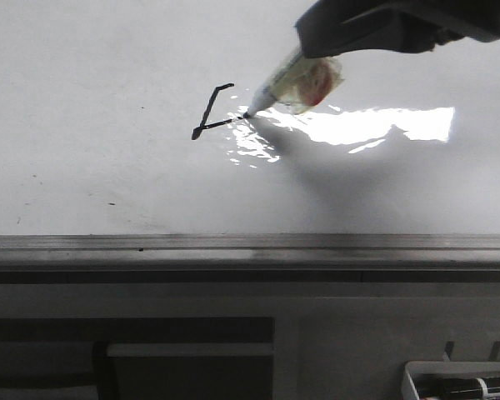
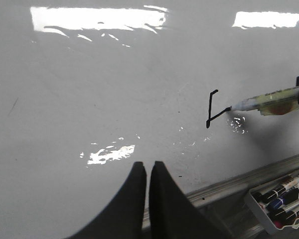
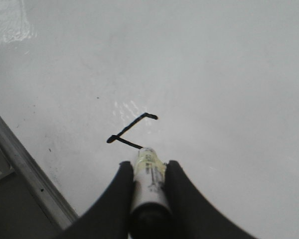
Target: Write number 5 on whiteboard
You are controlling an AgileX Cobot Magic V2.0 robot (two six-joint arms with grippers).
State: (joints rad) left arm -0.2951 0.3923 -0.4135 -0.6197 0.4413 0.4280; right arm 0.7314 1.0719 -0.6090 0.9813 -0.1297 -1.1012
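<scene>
- Right gripper [image 3: 148, 172] clamps marker [image 3: 148, 179], tip on number 5 [image 3: 131, 129], only partly drawn on whiteboard [image 1: 83, 100].
- Only left wrist view shows left gripper [image 2: 148, 172], jaws closed, empty.
- I see tray [image 2: 256, 211] holding markers [image 2: 281, 191].

A white tray [image 1: 461, 379] sits at the lower right of the front view, below the grey rail, and holds several markers [image 1: 477, 387] lying side by side. In the left wrist view the same tray [image 2: 263, 215] shows markers [image 2: 281, 191] with black, blue and red parts. A grey cabinet front [image 1: 333, 333] fills the lower part of the front view, with a dark recess [image 1: 183, 342] at its left and a pale horizontal strip [image 1: 190, 350] across it.
</scene>
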